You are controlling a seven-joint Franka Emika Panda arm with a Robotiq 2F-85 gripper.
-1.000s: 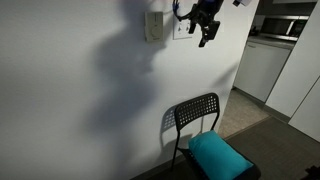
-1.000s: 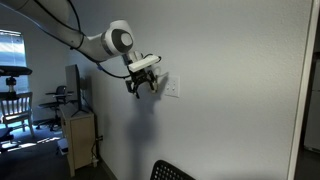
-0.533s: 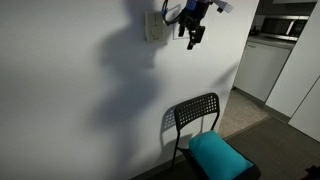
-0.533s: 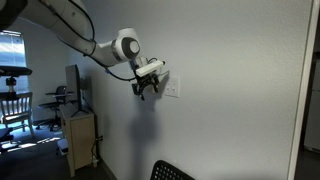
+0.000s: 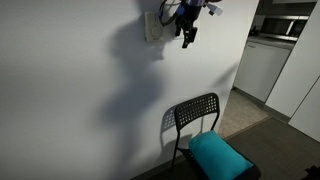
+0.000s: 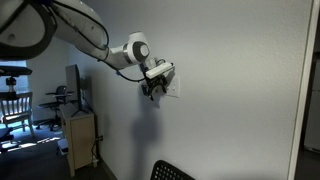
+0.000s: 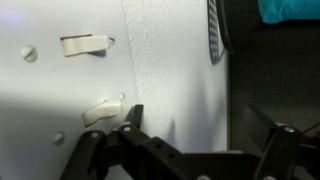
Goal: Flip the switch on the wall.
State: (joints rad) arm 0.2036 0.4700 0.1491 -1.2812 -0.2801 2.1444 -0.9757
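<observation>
Item: switch (image 7: 45, 85), a white plate with two small protruding levers, mounted flush and high on the wall (image 7: 175, 60), just beside a beige box (image 5: 154, 26). In the wrist view the plate fills the left side. The upper lever (image 7: 86, 44) stands apart from the tool, and the lower lever (image 7: 103, 110) sits just beside one fingertip (image 7: 133, 113). Whether that fingertip touches the lever cannot be told. Item: gripper (image 7: 193, 114), jaws spread wide and empty, held close against the wall over the plate in both exterior views. The spread likely offers a single finger as a prod, since a lever calls for a push along the wall and not a pinch. Item: arm (image 6: 135, 50), reaching in steeply from above, which lays the finger alongside the wall surface. Item: black chair (image 5: 195, 118) with teal cushion (image 5: 218, 155), on the floor below, well apart from the working path. Status, judged: approach nearly complete, flip not yet made.
</observation>
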